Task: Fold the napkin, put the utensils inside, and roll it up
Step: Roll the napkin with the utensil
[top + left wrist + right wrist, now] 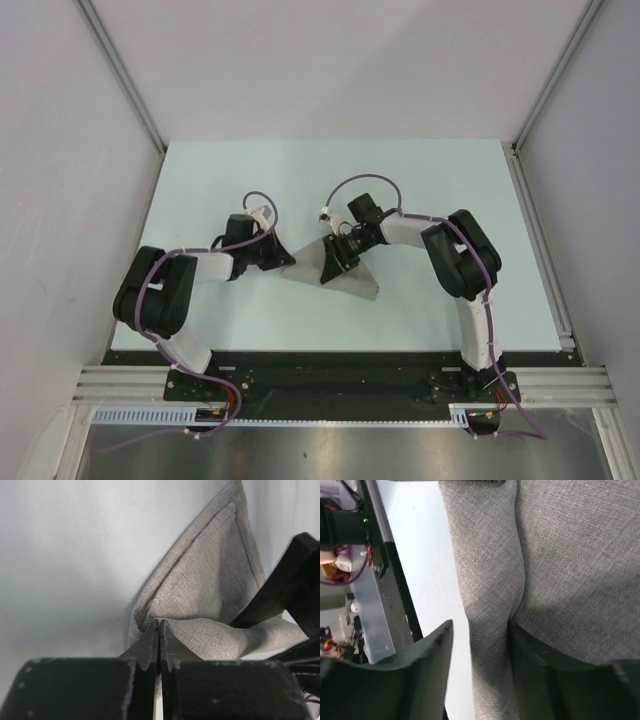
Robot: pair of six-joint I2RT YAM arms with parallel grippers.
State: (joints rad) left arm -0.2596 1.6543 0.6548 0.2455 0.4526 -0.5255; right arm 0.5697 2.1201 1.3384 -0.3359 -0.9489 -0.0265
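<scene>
The grey-beige napkin point(345, 277) lies folded on the pale table point(250, 180), with a raised peak in its middle. My left gripper point(281, 262) is at its left corner. In the left wrist view the left gripper point(159, 623) is shut, with the napkin point(210, 580) pinched at its tips. My right gripper point(334, 262) sits over the napkin's middle. In the right wrist view the right gripper point(481, 626) is open, and a ridge of the napkin point(492, 580) runs between its fingers. No black utensil shows in any view.
A black rail and aluminium frame point(330, 375) run along the table's near edge and also show in the right wrist view point(375, 560). White walls stand left, right and behind. The right gripper's black body point(285, 590) is close beside the left gripper.
</scene>
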